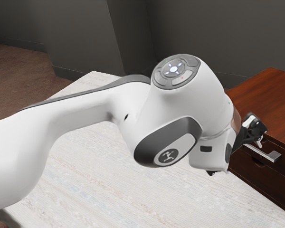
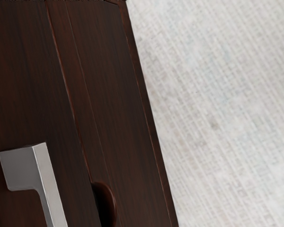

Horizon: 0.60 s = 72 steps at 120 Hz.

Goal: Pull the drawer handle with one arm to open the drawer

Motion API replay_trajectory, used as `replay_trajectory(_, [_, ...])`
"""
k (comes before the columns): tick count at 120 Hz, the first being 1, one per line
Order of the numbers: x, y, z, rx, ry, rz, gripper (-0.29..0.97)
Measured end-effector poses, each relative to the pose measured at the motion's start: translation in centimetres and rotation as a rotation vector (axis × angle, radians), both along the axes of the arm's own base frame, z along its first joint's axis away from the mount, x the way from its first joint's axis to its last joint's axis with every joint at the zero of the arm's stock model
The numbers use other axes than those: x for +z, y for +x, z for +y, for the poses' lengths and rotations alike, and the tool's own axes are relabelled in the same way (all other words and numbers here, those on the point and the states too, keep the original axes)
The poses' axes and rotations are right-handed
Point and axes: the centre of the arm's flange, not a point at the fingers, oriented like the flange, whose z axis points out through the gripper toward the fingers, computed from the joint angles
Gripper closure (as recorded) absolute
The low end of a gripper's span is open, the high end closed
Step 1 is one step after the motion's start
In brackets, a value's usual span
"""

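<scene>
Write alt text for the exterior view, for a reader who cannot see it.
A white robot arm reaches from the exterior view's left, its black gripper close to the silver handle on the front of a dark wooden drawer cabinet. The cabinet stands on a pale woven surface in a dim room.

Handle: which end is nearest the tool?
The handle end at the exterior view's left, right beside the tool; the other end sits farther right.

the drawer (image 2: 38,85) showed smooth dark wood, its handle (image 2: 35,165) matt grey metal, the bench (image 2: 217,94) a pale, rough woven cloth.
</scene>
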Motion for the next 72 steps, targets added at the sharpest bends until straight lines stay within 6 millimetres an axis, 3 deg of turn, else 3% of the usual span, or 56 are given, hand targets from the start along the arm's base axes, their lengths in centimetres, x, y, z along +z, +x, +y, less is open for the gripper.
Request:
replay_trajectory(32, [-0.4,0.6,-0.2,0.002,0.001,-0.006,0.00])
replay_trajectory(72, [-1.3,2.3,2.2,0.050,0.001,0.003,0.00])
